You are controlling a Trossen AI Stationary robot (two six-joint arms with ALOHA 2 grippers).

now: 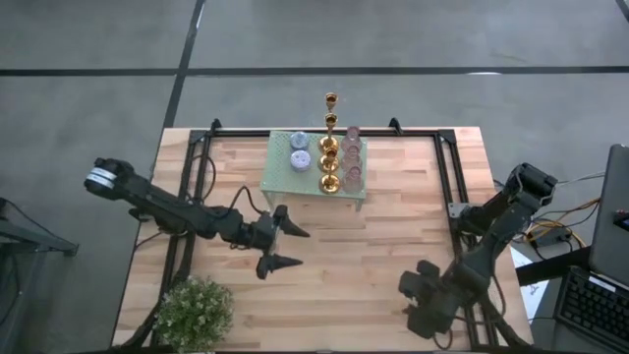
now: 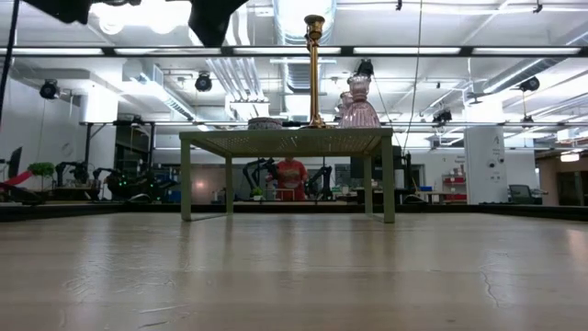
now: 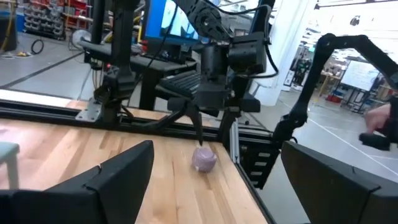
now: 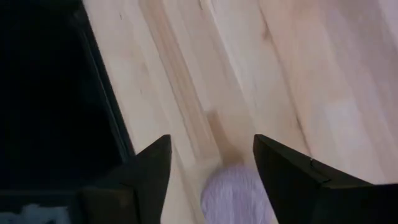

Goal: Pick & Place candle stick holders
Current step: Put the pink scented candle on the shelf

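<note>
We find the right gripper [image 4: 211,168] low over the desk [image 1: 373,256] near its right edge, its two dark fingers [image 4: 146,171] spread apart with a small lilac cup [image 4: 233,196] sitting on the wood between them. From the right wrist view we cannot tell whether either pad touches the cup; a gap shows only on the left side. The left wrist view looks across at the same lilac cup resting on the desk just under that gripper, close to the black frame rail [image 3: 155,121] along the desk's edge.

The left gripper [image 1: 287,246] hangs over the middle of the desk with its fingers [image 1: 295,231] wide open and holding nothing.

Farther back, the mint-green rack [image 1: 285,177] stands near the far edge. On it we see a row of gold candlesticks [image 1: 329,147] down the middle, pink cups [image 1: 352,157] on one side and pale blue cups [image 1: 299,147] on the other. In the low view one tall candlestick rises above the rack beside a row of pink cups. A bushy potted plant [image 1: 194,313] sits at the near left corner.
</note>
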